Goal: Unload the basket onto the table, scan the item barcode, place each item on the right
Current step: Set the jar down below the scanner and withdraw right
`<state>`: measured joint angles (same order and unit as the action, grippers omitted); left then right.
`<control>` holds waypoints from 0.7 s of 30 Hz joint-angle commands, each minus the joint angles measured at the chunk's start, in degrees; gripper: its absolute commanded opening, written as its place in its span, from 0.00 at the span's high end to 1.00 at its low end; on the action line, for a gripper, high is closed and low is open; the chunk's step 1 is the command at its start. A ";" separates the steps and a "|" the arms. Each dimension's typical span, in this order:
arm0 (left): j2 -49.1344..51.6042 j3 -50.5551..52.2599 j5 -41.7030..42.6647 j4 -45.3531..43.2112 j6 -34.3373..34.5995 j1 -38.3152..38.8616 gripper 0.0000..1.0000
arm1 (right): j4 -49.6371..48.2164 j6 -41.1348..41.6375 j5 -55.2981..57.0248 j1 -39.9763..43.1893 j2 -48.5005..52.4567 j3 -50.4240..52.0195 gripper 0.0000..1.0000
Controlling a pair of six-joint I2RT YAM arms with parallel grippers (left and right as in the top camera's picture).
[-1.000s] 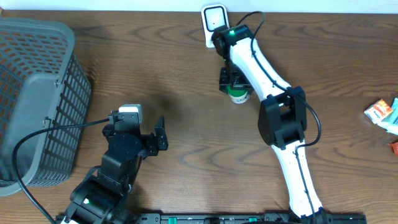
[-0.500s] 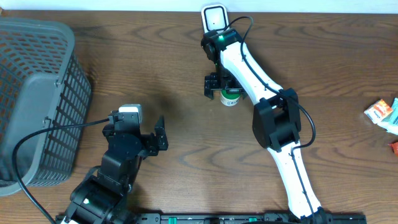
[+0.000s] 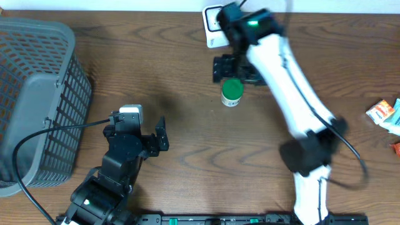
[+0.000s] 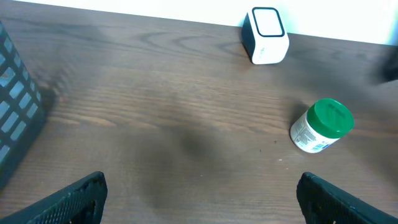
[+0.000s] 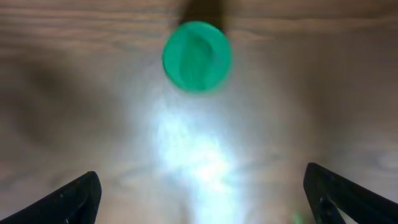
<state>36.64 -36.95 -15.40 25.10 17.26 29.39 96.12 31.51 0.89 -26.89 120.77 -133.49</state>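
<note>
Since a second before, the right gripper (image 3: 235, 69) had let go of the bottle (image 3: 231, 92) and risen off it, and the arm's elbow had swung out to the right, blurred in the overhead view. Its jaws stood wide apart with nothing between them; the wrist view looked straight down on the green cap (image 5: 197, 56). The bottle stood alone on the wooden table (image 3: 156, 69), near the white scanner (image 4: 266, 34) at the table's far edge and not touching it. The left gripper (image 4: 205, 205) had not moved: it hung high over the near side of the table, jaws also wide apart and empty. A grey basket (image 3: 37, 94) sat at the left edge, and some packets (image 3: 384, 112) lay far right.
</note>
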 commanded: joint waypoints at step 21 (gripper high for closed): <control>-0.04 -0.13 -0.76 -0.22 -0.72 -0.17 0.02 | -9.94 -16.59 9.14 3.23 -32.59 2.14 0.01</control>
<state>36.64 -36.95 -15.40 25.08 17.26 29.39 88.40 17.82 9.08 -23.79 81.41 -134.39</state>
